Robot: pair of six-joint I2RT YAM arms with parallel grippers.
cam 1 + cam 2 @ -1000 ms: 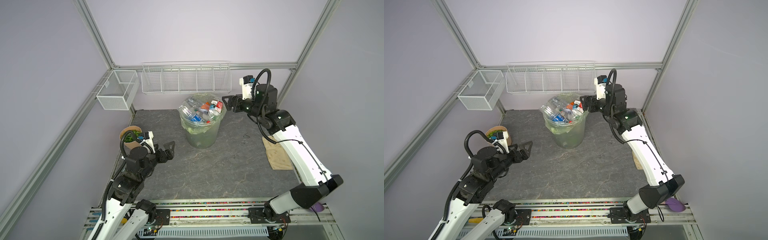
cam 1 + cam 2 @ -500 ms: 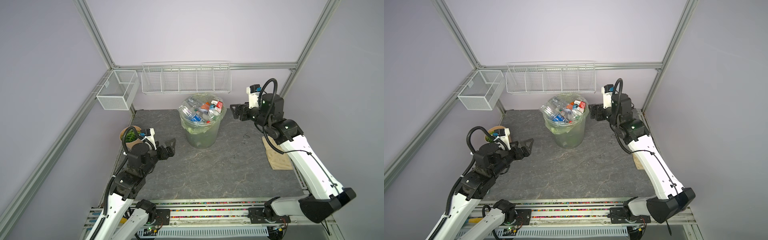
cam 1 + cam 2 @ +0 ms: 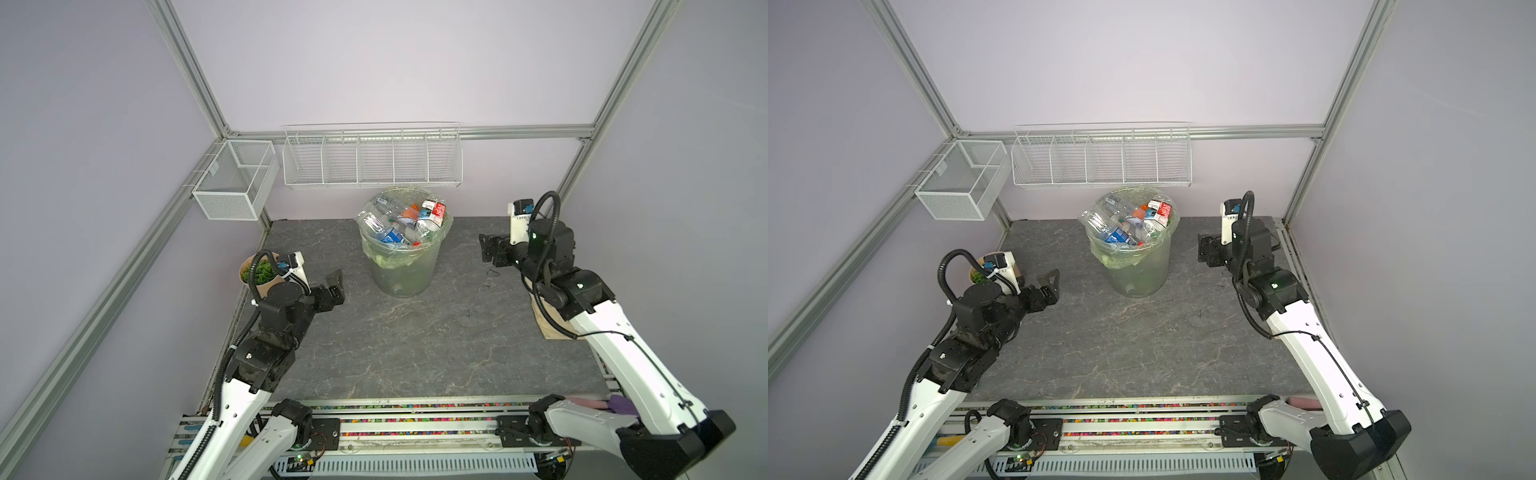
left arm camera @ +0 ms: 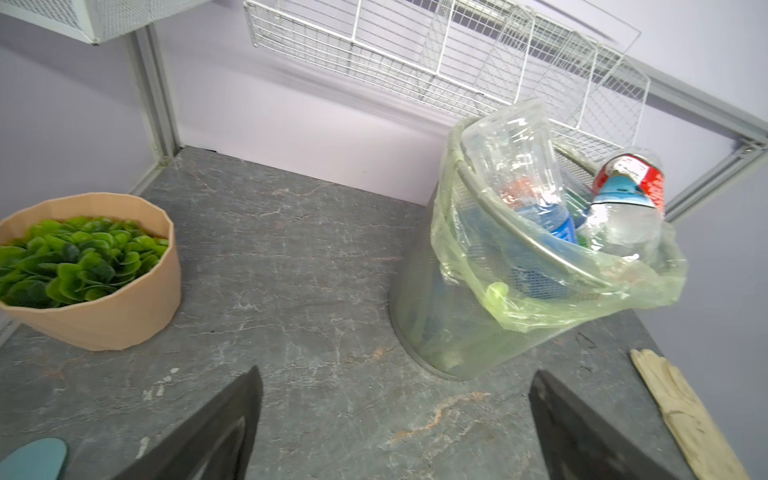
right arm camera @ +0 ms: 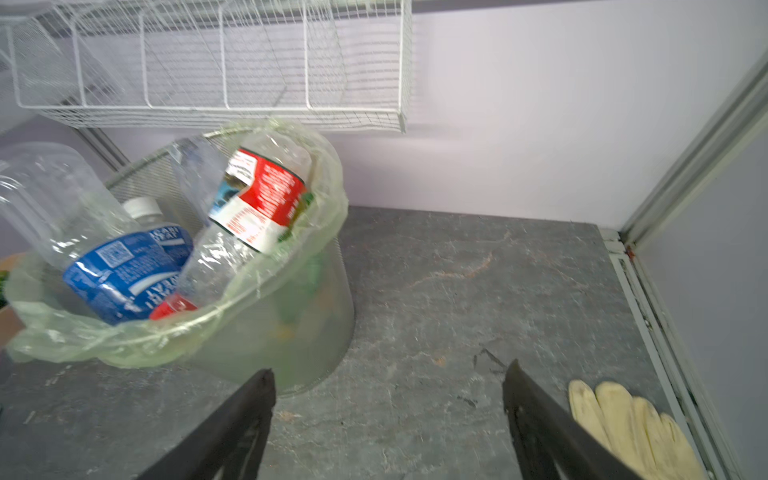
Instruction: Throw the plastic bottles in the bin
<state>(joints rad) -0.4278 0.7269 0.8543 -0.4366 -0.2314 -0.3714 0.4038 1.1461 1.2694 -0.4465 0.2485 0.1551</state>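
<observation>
Both top views: left claw [image 3: 336,284] and right claw [image 3: 487,249] hover spread apart, empty, flanking the bin [image 3: 415,276].

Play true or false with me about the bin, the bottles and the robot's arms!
1. The bin is piled up with plastic bottles. True.
2. The left tool is gripping a bottle. False: it is open and holds nothing.
3. The plant pot stands inside the bin. False: it stands on the table by the left arm, apart from the bin.
4. The right tool is open and holds nothing. True.
5. A pale glove lies on the table near the right arm. True.
</observation>
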